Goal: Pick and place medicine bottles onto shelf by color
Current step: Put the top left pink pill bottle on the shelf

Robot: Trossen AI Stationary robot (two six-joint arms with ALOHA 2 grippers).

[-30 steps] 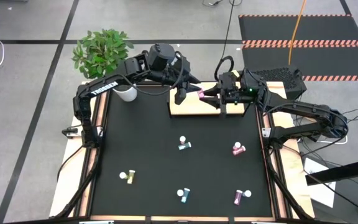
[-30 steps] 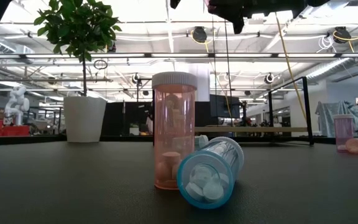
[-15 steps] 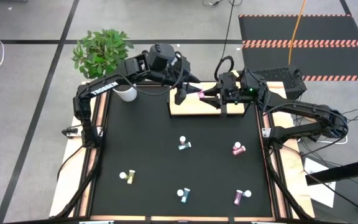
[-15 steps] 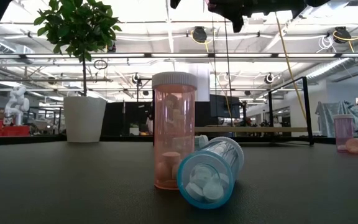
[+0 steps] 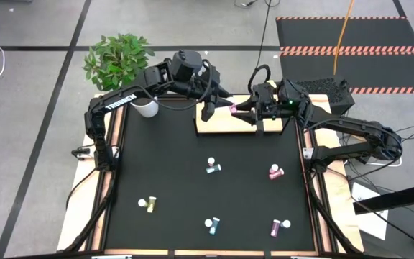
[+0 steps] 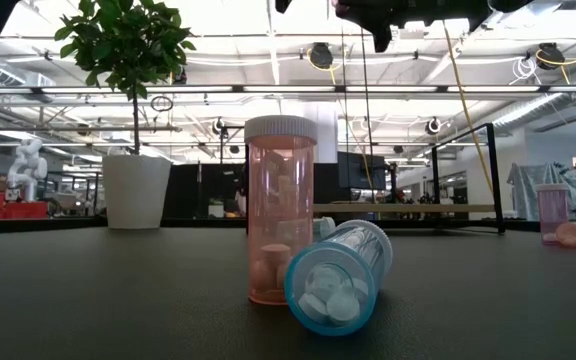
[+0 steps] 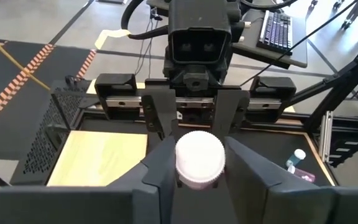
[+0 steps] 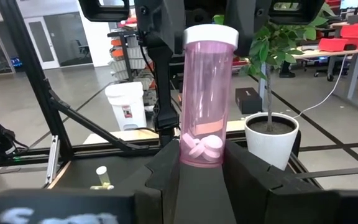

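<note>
Nothing is seen to have moved since the earlier frames. At upper centre, 1 pink bottle (image 5: 231,109) is clamped by the right gripper (image 5: 240,111) above the shelf (image 5: 225,125), its white cap gripped by the left gripper (image 5: 214,106).

Grey tiled floor (image 5: 34,29), hazard-striped mat (image 5: 351,32)

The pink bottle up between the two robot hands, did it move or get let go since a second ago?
Nothing visibly changed. The pink bottle is still held over the shelf, with the right gripper on its base and the left gripper at its white cap. The ten bottles on the table lie where they were.
</note>
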